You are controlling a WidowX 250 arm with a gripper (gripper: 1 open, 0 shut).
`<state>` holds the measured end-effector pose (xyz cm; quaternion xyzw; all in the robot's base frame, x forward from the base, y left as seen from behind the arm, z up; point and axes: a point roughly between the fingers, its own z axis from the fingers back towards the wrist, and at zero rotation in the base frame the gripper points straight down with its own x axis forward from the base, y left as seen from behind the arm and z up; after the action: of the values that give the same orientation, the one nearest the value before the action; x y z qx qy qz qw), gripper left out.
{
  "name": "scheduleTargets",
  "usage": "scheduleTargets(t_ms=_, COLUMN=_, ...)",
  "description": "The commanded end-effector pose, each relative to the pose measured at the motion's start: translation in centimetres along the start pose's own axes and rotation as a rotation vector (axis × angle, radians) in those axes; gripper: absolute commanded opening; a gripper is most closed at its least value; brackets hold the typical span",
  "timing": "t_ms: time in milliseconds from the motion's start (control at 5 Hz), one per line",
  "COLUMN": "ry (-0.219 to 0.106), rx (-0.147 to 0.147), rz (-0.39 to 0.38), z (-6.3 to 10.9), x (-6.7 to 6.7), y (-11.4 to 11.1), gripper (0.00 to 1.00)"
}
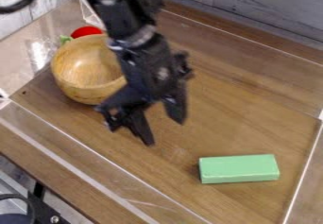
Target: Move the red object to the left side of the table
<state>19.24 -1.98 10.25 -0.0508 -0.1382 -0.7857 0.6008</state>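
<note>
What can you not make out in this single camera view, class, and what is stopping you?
- Red object: mostly hidden behind the wooden bowl.
- Bowl's right rim: covered by the arm.
- Gripper: fingers blurred, though they look empty.
- Table: near corners cut off by the frame edge.

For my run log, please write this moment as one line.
pincer: open, empty, over bare table | red object: behind wooden bowl, not grasped | green block: front right

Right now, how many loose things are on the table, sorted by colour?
Red: 1, the red object behind the bowl
Green: 1, the green block
Wood-coloured: 1, the wooden bowl
Total: 3
</note>
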Motion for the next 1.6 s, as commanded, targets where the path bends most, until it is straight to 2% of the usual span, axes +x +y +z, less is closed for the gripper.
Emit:
scheduleTargets(t_ms=0, ry=0.027, rx=0.038, rz=-0.018, z=0.1, x=-1.6, y=-0.4, gripper=0.0)
scheduleTargets(t_ms=200, ry=0.0, rx=0.033, rz=-0.003, z=-0.2, x=-1.7, y=-0.6, gripper=0.0)
scheduleTargets(t_ms=600, ry=-0.021, rx=0.042, rz=0.05, z=0.2, x=-2.8, y=0.1, gripper=0.0)
scheduleTargets(t_ms=800, ry=-0.026, rx=0.045, rz=0.047, z=-0.1, x=-2.3, y=1.0, gripper=1.0)
scheduleTargets(t_ms=1000, ry=-0.035, rx=0.042, rz=0.053, z=0.0, x=-1.6, y=1.6, gripper=1.0)
scheduleTargets(t_ms=1200, ry=-0.031, rx=0.051, rz=0.01, z=-1.5, x=-0.8, y=1.4, gripper=1.0)
scheduleTargets(t_ms=1400, ry=-0.004, rx=0.072, rz=-0.081, z=-2.9, x=-0.6, y=1.0, gripper=0.0)
